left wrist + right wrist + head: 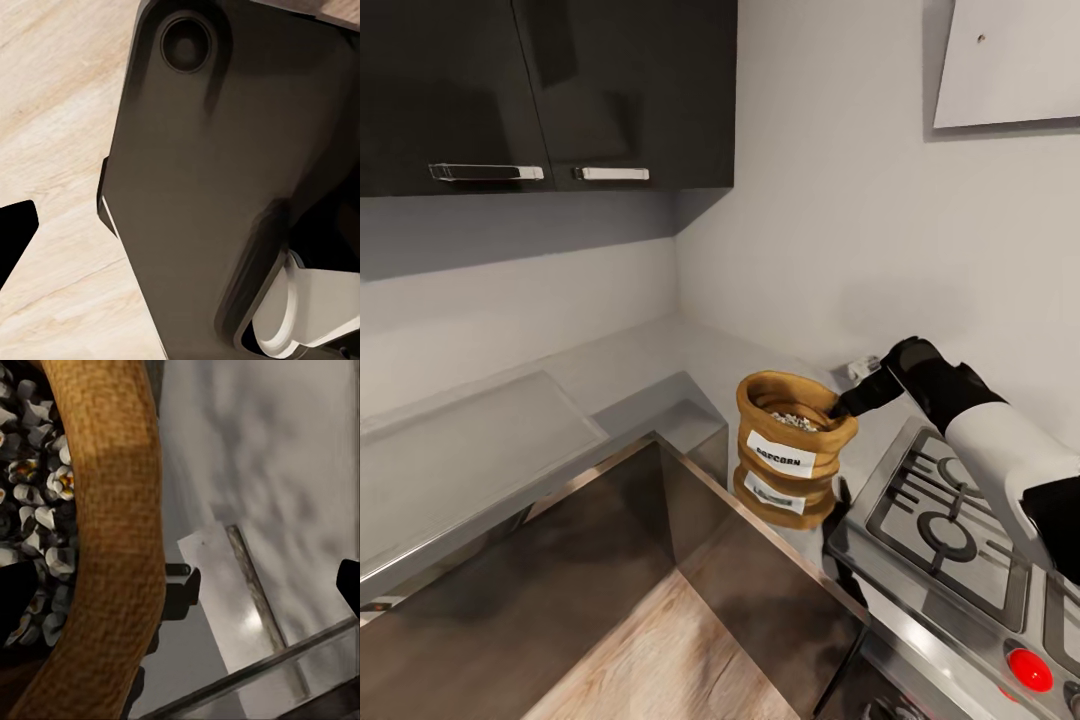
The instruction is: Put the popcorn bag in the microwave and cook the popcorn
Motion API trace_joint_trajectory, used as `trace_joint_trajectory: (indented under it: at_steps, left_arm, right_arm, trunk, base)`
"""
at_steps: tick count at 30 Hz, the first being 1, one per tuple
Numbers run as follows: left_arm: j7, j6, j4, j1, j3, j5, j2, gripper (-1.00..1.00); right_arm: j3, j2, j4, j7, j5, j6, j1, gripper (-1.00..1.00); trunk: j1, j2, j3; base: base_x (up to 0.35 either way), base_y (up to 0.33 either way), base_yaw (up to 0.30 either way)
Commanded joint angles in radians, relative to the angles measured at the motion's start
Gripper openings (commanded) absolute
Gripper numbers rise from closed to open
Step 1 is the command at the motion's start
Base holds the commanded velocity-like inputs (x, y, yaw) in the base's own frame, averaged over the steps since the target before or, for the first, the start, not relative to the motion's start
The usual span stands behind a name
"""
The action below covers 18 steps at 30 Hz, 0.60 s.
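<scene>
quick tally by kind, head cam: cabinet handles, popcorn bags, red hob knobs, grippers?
Cabinet handles: 2, one and another
Popcorn bag: 1 (below it is only its reflection in the countertop)
Red hob knob: 1
Right gripper: 1, at the bag's rim
Total: 5

Soft even light, mirror-like countertop (660,350) reflections, slightly blurry renders.

A steel gas hob (950,520) with dark grates is seen just below and beside the claw, with a red knob (1030,670) set on its front edge nearer the camera. Dark glossy wall cabinets (550,90) with silver handles (612,174) are mounted high, well apart from the claw, and pale wood flooring (660,650) is seen far beneath it.
</scene>
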Motion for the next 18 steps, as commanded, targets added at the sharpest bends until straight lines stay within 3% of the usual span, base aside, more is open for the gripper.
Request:
trace_joint_trajectory:
  at_steps: [1,9,10,18]
  left_arm:
    - [0.002,-0.003,0.0,0.0,0.002,0.002,0.0,1.0]
    - [0.002,-0.003,0.0,0.0,0.002,0.001,-0.001,1.0]
    - [0.002,-0.003,0.0,0.0,0.002,0.002,0.0,1.0]
    - [0.002,-0.003,0.0,0.0,0.002,0.002,-0.001,1.0]
  right_arm:
    - [0.004,-0.001,-0.001,0.008,0.01,0.0,-0.001,1.0]
    - [0.004,0.005,-0.001,0.013,0.006,-0.008,0.0,1.0]
    - [0.004,0.006,0.0,0.014,0.005,-0.009,0.0,-1.0]
    - [0.0,0.003,-0.001,0.016,0.005,-0.002,0.0,-1.0]
  trunk:
    - [0.0,-0.001,-0.001]
    - [0.0,-0.001,-0.001]
    - [0.0,-0.001,-0.001]
    - [0.0,-0.001,-0.001]
  base:
    - [0.0,0.0,0.0]
    - [0.0,0.0,0.0]
    - [0.0,0.0,0.0]
    - [0.0,0.0,0.0]
